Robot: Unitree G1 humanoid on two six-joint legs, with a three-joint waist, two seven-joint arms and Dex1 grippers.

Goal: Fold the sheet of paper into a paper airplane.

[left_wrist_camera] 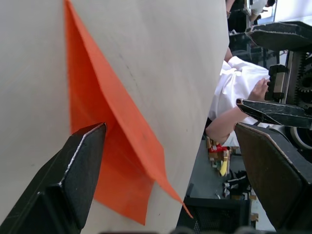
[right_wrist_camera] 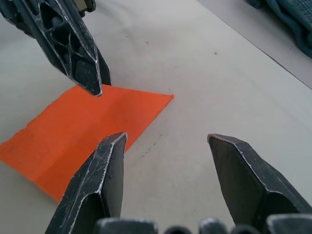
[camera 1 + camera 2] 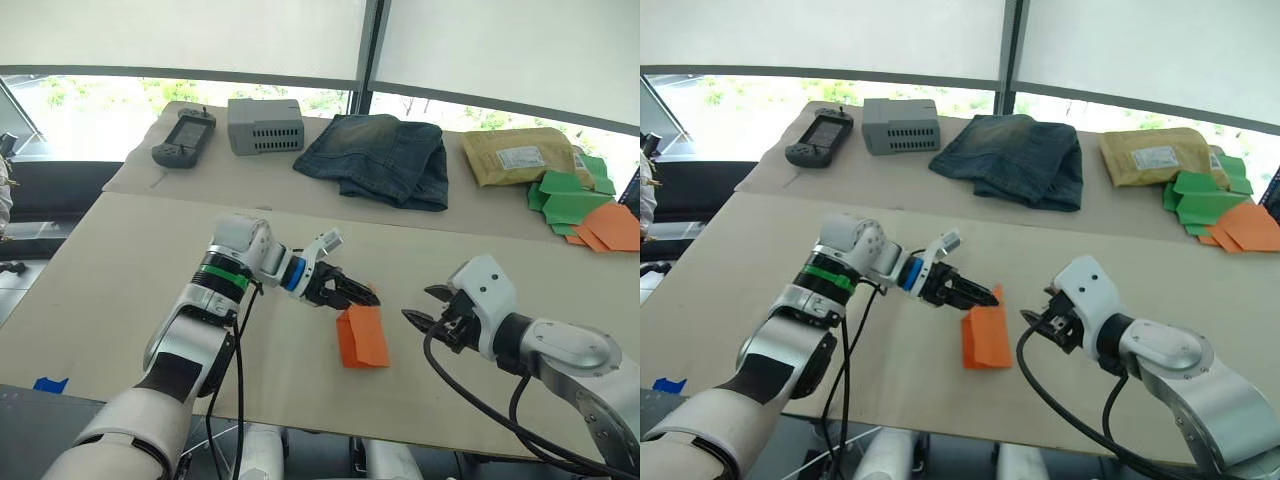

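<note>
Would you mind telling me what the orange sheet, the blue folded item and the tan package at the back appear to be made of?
The sheet of paper: thin matte orange paper, judging by its sharp creases and raised folds. The folded garment: apparently denim, with faded blue weave and soft, thick folds. The tan envelope: seemingly kraft paper, puffy as if padded, with a white label.

Head stereo pair looks fwd and down over the table (image 3: pixel 120 260) from above; both eyes share nearly same scene, w/ slight side shift. Left wrist cam sits very near the sheet of paper (image 1: pixel 112 146), looking along the surface. Right wrist cam is close too, facing the same sheet and the left gripper (image 2: pixel 85 68).
</note>
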